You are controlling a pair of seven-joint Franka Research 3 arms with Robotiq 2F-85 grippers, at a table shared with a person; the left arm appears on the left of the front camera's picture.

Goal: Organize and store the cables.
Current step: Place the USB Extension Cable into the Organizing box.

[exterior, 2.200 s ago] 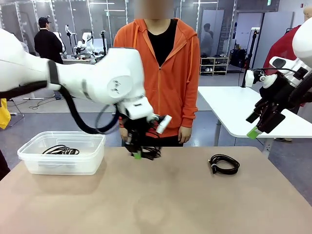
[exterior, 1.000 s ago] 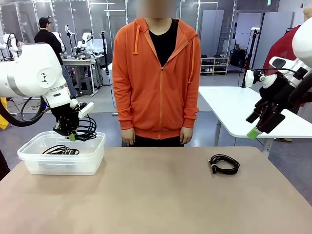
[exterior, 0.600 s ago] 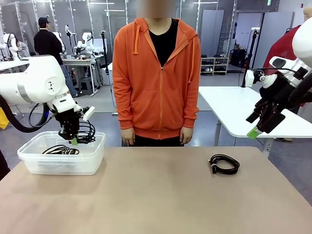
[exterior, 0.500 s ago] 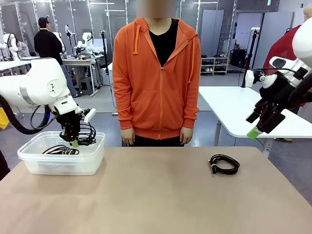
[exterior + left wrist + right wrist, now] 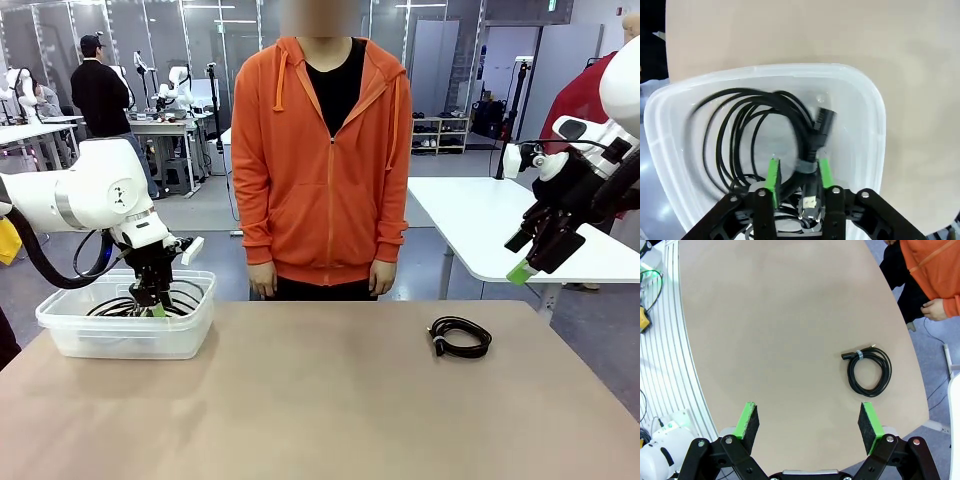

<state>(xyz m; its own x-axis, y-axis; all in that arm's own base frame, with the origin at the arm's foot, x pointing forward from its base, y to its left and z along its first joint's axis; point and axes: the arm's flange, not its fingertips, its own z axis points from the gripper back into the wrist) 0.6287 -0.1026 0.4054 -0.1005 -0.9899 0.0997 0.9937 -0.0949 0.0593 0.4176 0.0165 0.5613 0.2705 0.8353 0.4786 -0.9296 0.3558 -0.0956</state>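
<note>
Step in hand: release; the left hand, part-open inside the bin, straddles a coiled cable, grip uncertain. Next: the right hand, wide open and empty, must take the cable on the right tabletop.

The front camera looks across the table at the person. The left wrist camera looks closely down into the bin. The right wrist camera looks from high above the same table.

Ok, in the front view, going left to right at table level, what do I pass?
Clear bin with the left claw lowered into it → person in orange hoodie behind the table → coiled cable → raised right claw.
</note>
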